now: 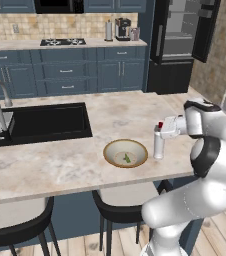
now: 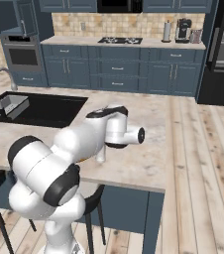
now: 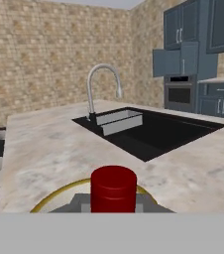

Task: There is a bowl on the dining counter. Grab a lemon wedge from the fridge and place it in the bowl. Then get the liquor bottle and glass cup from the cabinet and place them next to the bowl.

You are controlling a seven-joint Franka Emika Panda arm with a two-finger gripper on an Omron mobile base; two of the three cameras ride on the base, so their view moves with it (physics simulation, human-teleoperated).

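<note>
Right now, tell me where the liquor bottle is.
In the left base view, the liquor bottle stands on the dining counter, just right of the bowl, held by the gripper.

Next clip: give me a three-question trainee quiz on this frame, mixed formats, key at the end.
1. True or false: the bowl on the dining counter already holds the lemon wedge.
2. What is the gripper shut on? A) glass cup B) liquor bottle C) faucet
3. Fill in: the liquor bottle has a ___ cap and stands upright just beside the bowl.

Key: 1 true; 2 B; 3 red.
</note>
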